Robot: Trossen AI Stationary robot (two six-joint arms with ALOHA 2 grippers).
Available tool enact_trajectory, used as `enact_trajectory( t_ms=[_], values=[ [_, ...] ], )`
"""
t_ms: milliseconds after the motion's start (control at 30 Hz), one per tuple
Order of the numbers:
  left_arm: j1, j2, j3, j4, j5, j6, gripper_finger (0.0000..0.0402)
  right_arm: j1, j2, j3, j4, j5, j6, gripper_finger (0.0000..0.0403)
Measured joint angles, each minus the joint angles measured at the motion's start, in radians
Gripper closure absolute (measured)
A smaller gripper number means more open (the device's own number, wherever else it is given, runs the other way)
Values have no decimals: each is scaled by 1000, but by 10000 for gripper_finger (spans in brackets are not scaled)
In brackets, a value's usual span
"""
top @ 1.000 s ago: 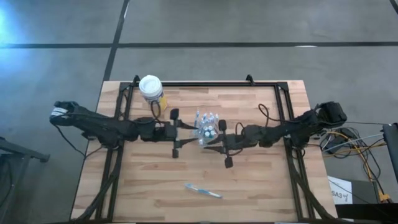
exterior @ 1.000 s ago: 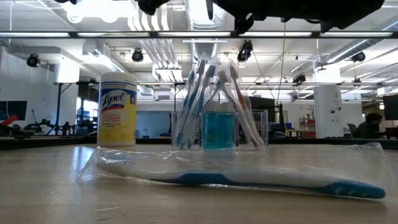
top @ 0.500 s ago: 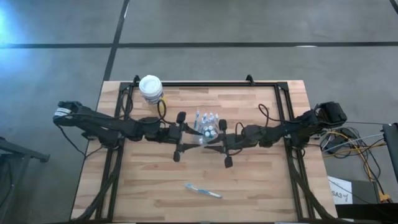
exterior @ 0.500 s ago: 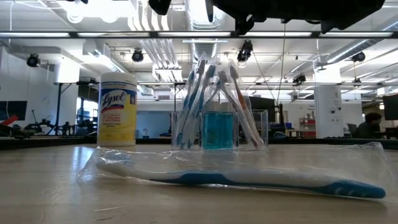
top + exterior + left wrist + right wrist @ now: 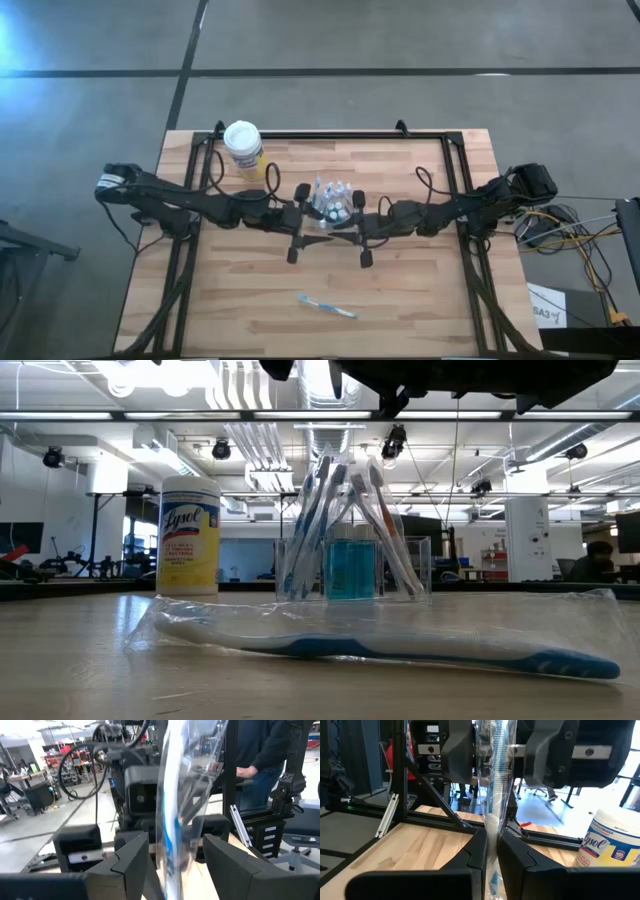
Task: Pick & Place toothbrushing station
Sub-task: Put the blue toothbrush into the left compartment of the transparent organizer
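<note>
The toothbrushing station is a clear holder in the middle of the table, with wrapped blue-and-white toothbrushes leaning in it around a blue bottle. My right gripper is shut on one wrapped toothbrush that stands upright above the holder. My left gripper faces it, open. Its fingers stand on either side of the same wrapped toothbrush, and no touch shows. Another wrapped toothbrush lies flat near the table's front edge. My right gripper pinches the wrapped toothbrush between its two fingers, on its lower part, through the clear wrapper. The fingers lie level and come from the table's right, across the brush. The brush stands upright and reaches well above the fingers. Its lower end shows below the fingers.
A yellow Lysol canister with a white lid stands at the far left of the table. Black frame rails run along the far edge and both sides. A person stands beyond the table's right side.
My left gripper has moved toward the table's right, up to the wrapped toothbrush held by my right gripper, and its open fingers now stand on either side of it.
</note>
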Motion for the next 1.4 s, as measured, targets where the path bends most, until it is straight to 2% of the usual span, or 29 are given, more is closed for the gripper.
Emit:
enact_trajectory(
  t_ms=[633, 833, 1067, 1267, 1400],
  values=[
    [-3, -17, 2, 9, 0, 16, 217, 0, 0, 0, 8, 0, -19, 374],
    [-3, -18, 2, 10, 0, 16, 265, 0, 0, 0, 7, 2, -19, 374],
    [-5, -18, 2, 11, -1, 30, 376, 0, -1, -1, 3, 3, -23, 374],
    [-8, -18, 2, -10, 10, 35, 375, 0, -2, -1, -12, 1, -22, 373],
    [-15, -29, 2, -48, 13, 35, 380, 0, -2, -3, -24, -2, 5, 355]
  ],
)
